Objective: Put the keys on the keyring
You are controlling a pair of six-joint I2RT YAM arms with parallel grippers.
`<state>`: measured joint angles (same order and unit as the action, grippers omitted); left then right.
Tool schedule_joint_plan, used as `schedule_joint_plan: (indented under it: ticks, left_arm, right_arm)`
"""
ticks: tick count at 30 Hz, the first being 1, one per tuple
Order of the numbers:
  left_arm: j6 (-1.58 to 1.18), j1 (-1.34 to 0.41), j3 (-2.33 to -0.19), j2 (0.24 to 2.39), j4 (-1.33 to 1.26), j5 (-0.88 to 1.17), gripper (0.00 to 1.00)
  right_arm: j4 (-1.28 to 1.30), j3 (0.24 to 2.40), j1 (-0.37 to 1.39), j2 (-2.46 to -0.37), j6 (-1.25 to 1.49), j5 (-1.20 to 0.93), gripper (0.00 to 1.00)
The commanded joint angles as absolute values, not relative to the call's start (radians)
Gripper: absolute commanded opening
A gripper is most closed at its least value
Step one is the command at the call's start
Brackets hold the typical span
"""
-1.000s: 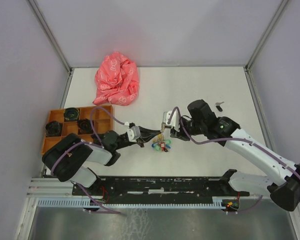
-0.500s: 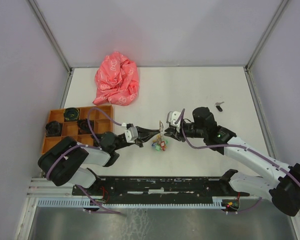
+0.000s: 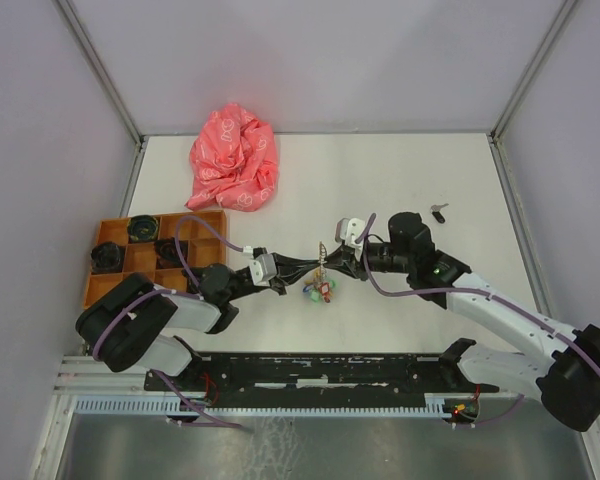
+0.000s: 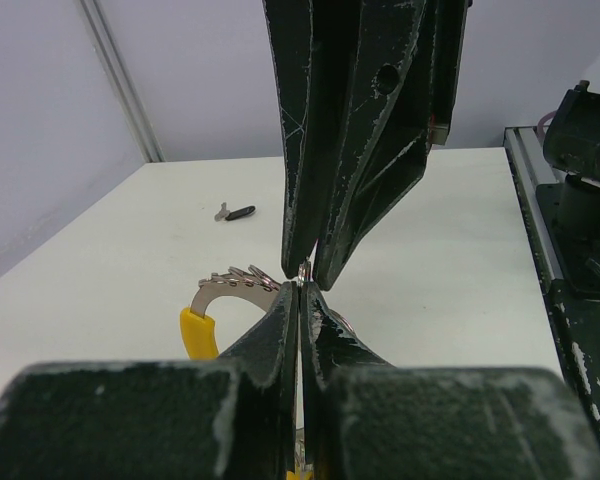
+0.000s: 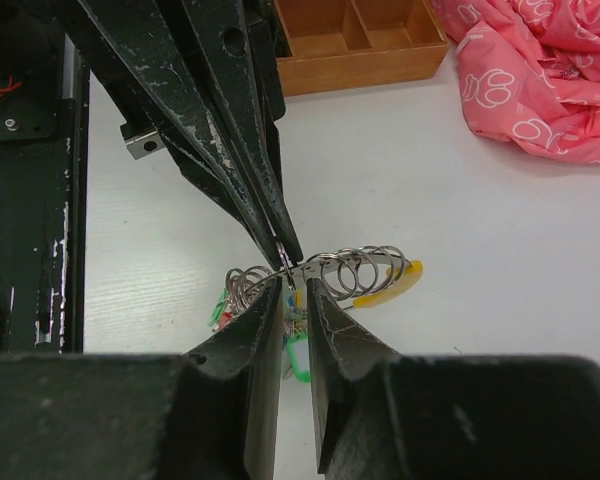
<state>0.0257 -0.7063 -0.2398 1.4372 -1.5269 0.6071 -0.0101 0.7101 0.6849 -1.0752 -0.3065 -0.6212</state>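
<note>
two end effectors [image 3: 316, 264] [image 3: 332, 265], one keyring [image 5: 350, 268], one black key [image 3: 439, 211], one cloth [image 3: 234, 158], one tray [image 3: 195, 214]

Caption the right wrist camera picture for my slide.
Left fingers pinch a metal ring holder with a yellow tip while the right fingers flank it, orange tray and pink cloth behind.

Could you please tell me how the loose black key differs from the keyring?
The black key lies flat and alone on the table, touched by nothing; the keyring is pinched in the left gripper. The black key has one black head; the keyring carries yellow, green and red pieces. Both show silver metal.
</note>
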Motion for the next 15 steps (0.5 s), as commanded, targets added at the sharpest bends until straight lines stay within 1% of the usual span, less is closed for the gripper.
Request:
schedule_joint_plan:
  ticks: [1, 5, 10, 13, 15]
  left_arm:
    - [0.002, -0.703, -0.251, 1.409, -1.730, 0.613, 0.03]
    - [0.000, -0.702, -0.254, 1.408, -1.730, 0.619, 0.03]
    - [0.000, -0.702, -0.255, 1.419, -1.729, 0.630, 0.03]
    - [0.002, -0.702, -0.255, 1.435, -1.729, 0.632, 0.05]
    - [0.004, -0.702, -0.255, 1.446, -1.728, 0.635, 0.10]
  right_arm:
    - [-0.069, 0.727, 0.680, -1.085, -0.287, -0.668, 0.22]
    - [-0.058, 0.737, 0.679, -1.099, -0.294, -0.677, 0.16]
    - [-0.014, 0.765, 0.677, -1.103, -0.313, -0.681, 0.02]
    - [0.050, 0.801, 0.677, -1.106, -0.337, -0.685, 0.01]
    - [0.123, 0.836, 0.677, -1.113, -0.368, -0.685, 0.01]
